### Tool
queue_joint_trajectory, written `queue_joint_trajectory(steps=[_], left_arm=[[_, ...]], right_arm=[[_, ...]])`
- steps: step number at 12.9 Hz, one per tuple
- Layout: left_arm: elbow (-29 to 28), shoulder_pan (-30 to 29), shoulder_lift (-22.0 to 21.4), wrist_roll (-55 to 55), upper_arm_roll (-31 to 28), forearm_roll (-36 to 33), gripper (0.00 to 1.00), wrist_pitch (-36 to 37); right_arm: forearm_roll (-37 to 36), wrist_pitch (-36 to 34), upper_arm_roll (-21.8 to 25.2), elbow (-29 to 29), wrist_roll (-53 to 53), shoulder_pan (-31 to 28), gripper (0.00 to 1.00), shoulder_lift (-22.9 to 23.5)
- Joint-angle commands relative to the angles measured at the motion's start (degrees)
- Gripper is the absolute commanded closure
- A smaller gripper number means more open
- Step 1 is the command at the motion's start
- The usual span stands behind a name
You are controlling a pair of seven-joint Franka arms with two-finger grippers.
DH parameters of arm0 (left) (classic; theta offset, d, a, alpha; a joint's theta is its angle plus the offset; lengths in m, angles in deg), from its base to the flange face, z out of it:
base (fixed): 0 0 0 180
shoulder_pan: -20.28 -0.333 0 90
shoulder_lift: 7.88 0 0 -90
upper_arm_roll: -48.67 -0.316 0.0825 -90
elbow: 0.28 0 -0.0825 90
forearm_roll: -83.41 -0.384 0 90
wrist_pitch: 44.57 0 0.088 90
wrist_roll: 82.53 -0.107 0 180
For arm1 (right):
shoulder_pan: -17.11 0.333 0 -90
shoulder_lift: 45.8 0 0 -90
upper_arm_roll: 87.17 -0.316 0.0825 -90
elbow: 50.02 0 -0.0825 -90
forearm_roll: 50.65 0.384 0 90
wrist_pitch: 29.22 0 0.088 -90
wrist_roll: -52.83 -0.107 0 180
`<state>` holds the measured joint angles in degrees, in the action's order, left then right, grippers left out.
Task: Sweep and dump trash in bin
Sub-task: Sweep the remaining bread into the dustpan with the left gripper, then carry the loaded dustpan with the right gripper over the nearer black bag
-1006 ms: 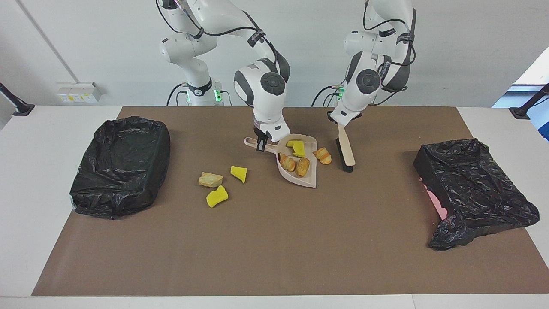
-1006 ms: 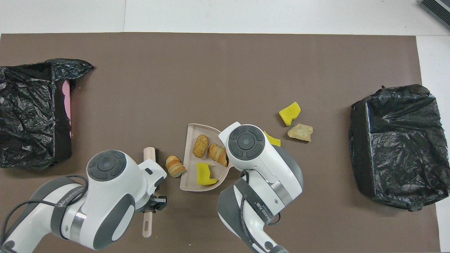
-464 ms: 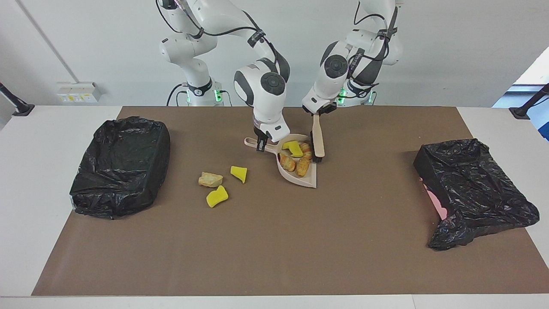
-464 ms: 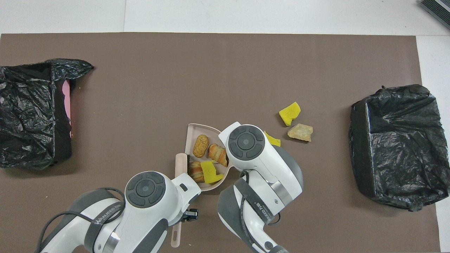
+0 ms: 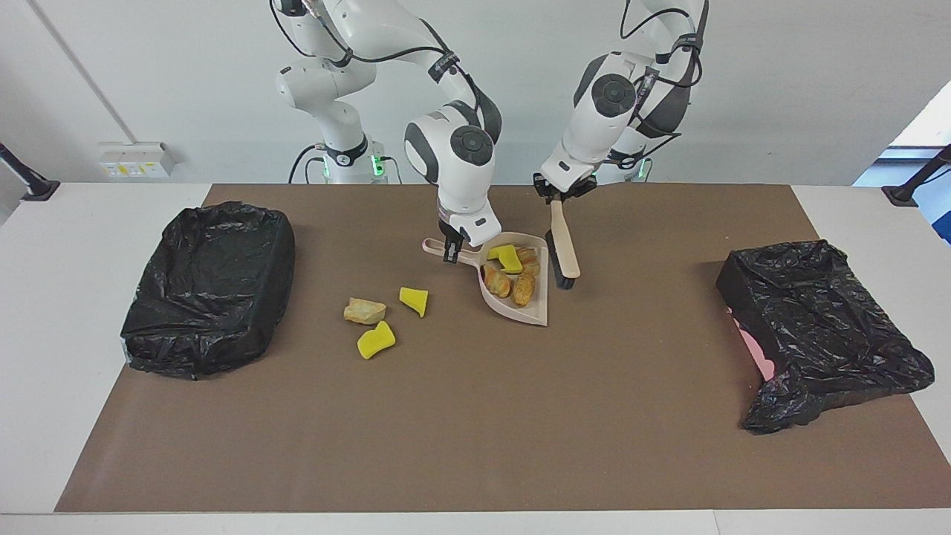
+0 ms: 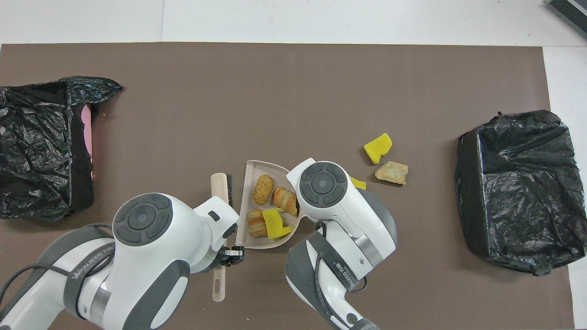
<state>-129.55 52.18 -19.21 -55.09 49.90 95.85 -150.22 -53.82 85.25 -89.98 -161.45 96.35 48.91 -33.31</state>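
Observation:
A beige dustpan [image 5: 532, 312] [image 6: 250, 170] lies on the brown mat, and my right gripper [image 5: 450, 251] is shut on its handle. In the pan lie a yellow sponge piece [image 5: 509, 257] [image 6: 274, 223] and three bread-like lumps [image 5: 524, 288] [image 6: 263, 189] of trash. My left gripper [image 5: 556, 196] [image 6: 229, 252] is shut on the handle of a wooden brush [image 5: 564, 249] [image 6: 219, 183]; the brush head is just outside the pan's open mouth, toward the left arm's end. Three more trash pieces lie on the mat toward the right arm's end: a tan lump [image 5: 364, 310] [image 6: 391, 172] and two yellow sponges [image 5: 414, 299] [image 5: 376, 340] [image 6: 378, 148]. In the overhead view the right arm hides its gripper.
One bin lined with a black bag [image 5: 212, 290] [image 6: 513, 183] stands at the right arm's end of the mat. A second black-bagged bin [image 5: 817, 327] [image 6: 41, 146], pink at one edge, stands at the left arm's end.
The left gripper swept the brush across and pushed a bread lump into the pan, then drew the brush back out beside the pan's mouth. The right gripper and dustpan stayed put.

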Motion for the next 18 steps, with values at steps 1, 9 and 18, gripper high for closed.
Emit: queue_joint_trajectory(steps=[1, 9, 18], left_arm=[[-1.3, 0.0, -2.4, 2.8, 0.5, -2.1, 1.0, 1.7], [-13.0, 4.3, -7.0, 18.9, 15.9, -4.1, 1.0, -6.6], [-17.9, 13.2, -3.6, 26.0, 16.0, -0.3, 1.0, -16.1]], right_arm=[[-0.5, -0.3, -0.2, -0.1, 0.5, -2.7, 1.0, -1.1], [0.6, -15.1, 0.3, 3.8, 18.0, -25.1, 1.0, -17.0], [-8.3, -16.6, 1.2, 4.7, 38.7, -53.5, 1.0, -20.3]])
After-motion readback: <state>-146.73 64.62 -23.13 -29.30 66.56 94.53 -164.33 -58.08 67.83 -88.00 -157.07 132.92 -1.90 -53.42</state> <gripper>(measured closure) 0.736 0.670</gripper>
